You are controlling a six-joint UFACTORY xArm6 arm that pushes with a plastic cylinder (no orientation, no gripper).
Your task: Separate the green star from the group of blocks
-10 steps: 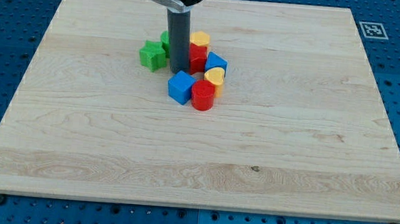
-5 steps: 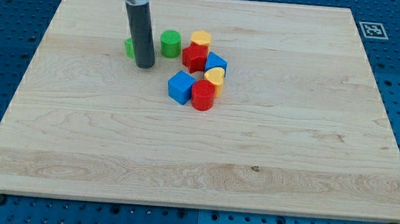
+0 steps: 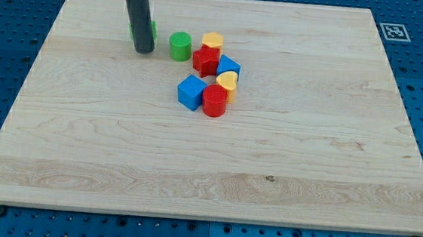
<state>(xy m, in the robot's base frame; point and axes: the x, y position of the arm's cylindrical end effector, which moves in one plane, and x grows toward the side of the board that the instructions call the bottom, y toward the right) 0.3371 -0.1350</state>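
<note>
My tip (image 3: 143, 51) rests on the tabletop (image 3: 307, 156). The arm has no pincer, only this plain rod, so nothing opens or closes and nothing is held; it can only push.

The green star (image 3: 152, 30) sits right behind the rod, toward the view's top. The rod hides most of it, and only slivers of green show on either side of the shaft. It looks pressed against the rod or very nearly so, but I cannot tell if they touch.

Near my tip on the view's right stands the green cylinder (image 3: 179, 45), apart from the star. Farther right and lower is the rest of the group:
- the yellow block (image 3: 212, 40)
- the red block (image 3: 205, 60)
- the blue block (image 3: 229, 66)
- the yellow heart (image 3: 228, 80)
- the blue cube (image 3: 191, 92)
- the red cylinder (image 3: 214, 101)

What matters for the next move is that the star lies up-view of my tip while the cluster lies to its right. I judge that a push toward the view's top or top-left would carry the star farther from the group. The star already looks largely separated, and the cylinder is its closest neighbour.
</note>
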